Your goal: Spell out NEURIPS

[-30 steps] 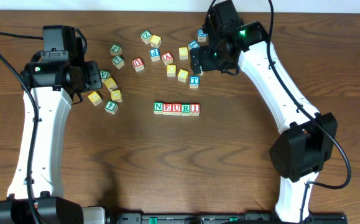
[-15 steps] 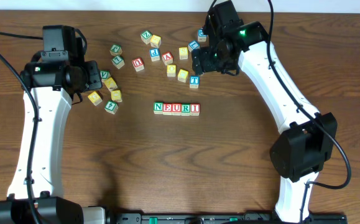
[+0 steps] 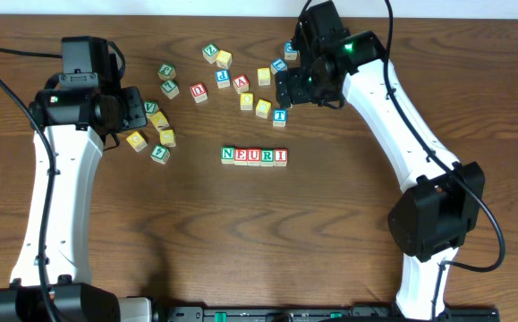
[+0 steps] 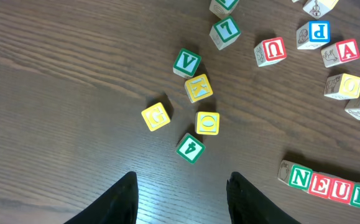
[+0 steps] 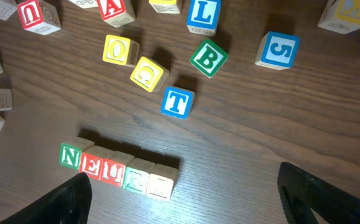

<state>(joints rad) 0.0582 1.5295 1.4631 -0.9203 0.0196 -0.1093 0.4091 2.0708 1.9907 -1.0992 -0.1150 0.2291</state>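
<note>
Row: NEURI row (image 3: 254,156) sits mid-bench (image 3: 196,233), five cubes touching, parallel to the near edge. Nothing follows the I end, so we judge P and S are left to place.
P: P cube (image 4: 318,30) lies loose in the scatter toward the far edge, between a spare U cube (image 4: 271,50) and an A cube (image 4: 347,50), near both.
S: we find a blue S cube right of the B cube in the right wrist view.
Right hand: right hand (image 5: 183,177) has its fingers spread wide with nothing between them. It hovers over the far-edge scatter, right of centre.
Left hand: left hand (image 4: 181,186) has its fingers partly apart and is empty, near the V/K/G cluster toward the left edge.
Risk, pick: wide fingers coming down in a crowded scatter could catch U or A along with P, or nudge P askew.
Risk, place: T cube (image 5: 178,102) sits near the I end, on the far-edge side. A finger could clip it there, or push the row out of line.
Left wrist view: this is the only view where we read the P. It cuts the row off after R.
Right wrist view: T, B and L read clearly, but the row's last face is washed out.
Overhead view: shows both arms and the whole layout. The row reads fine, but the loose letters are too small to read.
</note>
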